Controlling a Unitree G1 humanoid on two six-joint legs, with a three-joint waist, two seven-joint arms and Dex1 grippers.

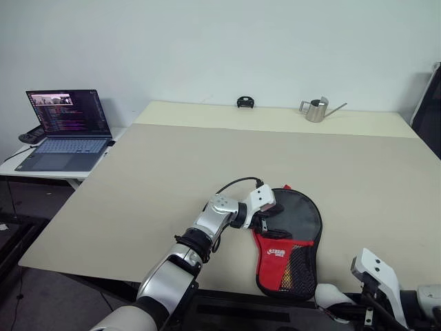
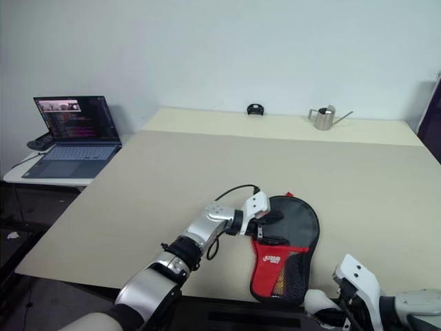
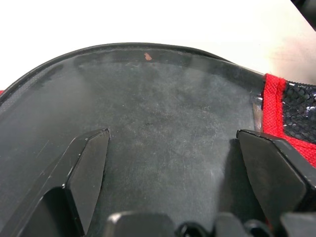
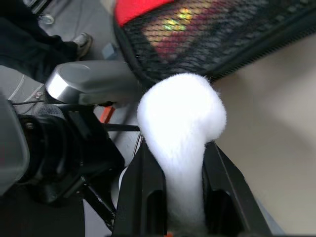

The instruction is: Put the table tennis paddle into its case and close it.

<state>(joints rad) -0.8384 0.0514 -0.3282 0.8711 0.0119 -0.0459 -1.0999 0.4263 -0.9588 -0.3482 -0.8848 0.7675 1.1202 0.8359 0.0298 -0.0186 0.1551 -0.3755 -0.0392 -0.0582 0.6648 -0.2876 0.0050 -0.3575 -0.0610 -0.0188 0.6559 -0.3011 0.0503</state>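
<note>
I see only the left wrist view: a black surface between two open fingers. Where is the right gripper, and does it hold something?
Observer: The right gripper is shut on the white ball charm, beside the case's mesh end.
Operator: Where does the case lie?
Observer: At the table's near edge, narrow end toward the robot.
Operator: Anything else on the table?
Observer: A small metal watering can stands at the far edge.

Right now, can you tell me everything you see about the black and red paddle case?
The case is paddle-shaped, lying flat on the table's near edge. Its round end is smooth black; the narrow end, reaching slightly past the edge, has a red panel with white logo beside black mesh. The open left gripper rests on the black part. The right gripper is shut on its fluffy white ball charm.
</note>
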